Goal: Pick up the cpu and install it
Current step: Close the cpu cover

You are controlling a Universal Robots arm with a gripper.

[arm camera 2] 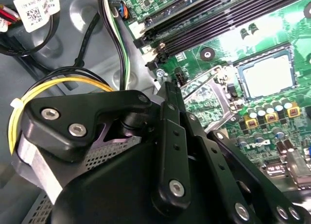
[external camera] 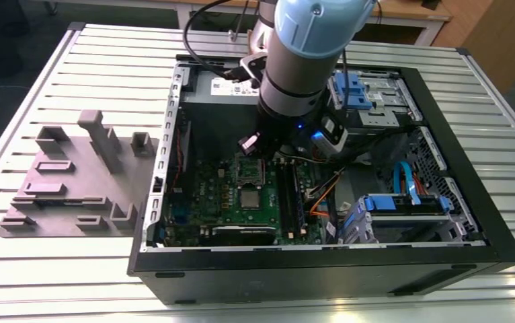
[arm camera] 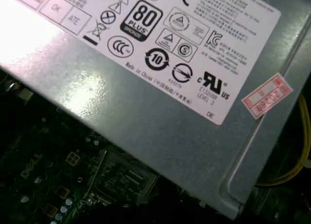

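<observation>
— Well, spotted the cpu (external camera: 251,199) yet?

— Yes: lying flat on the green motherboard (external camera: 211,195), inside the open computer case (external camera: 329,272) on the slatted metal bench (external camera: 105,54). Sits in the socket, just beside its open metal frame (external camera: 250,170), on the side nearer the camera in the exterior view.

— And in the second wrist view?

— Shows the cpu (arm camera 2: 267,76) as a pale silvery square in a dark surround, clearly apart from the black fingers (arm camera 2: 169,112).

— Holding anything, those fingers?

— Hard to say. Cannot tell whether wide or narrow (black linkage seen from behind). Not touching the cpu, at any rate.

— Placed where?

— Down inside the case, under the grey-and-blue arm (external camera: 302,60), close over the socket and its metal frame.

— Anything else worth noting?

— Grey plastic tray (external camera: 69,178) on the bench, to the exterior view's left of the case and well apart from the cpu. Long black memory slots (arm camera 2: 218,15) running beside the socket. Yellow cable (arm camera 2: 53,84) looping past the linkage. Grey power supply (arm camera: 146,112) with a white label in the first wrist view, and a dark stretch of motherboard beyond its edge (dim, but some detail shows). Blue drive brackets (external camera: 356,91) inside the case toward the exterior view's right.
</observation>
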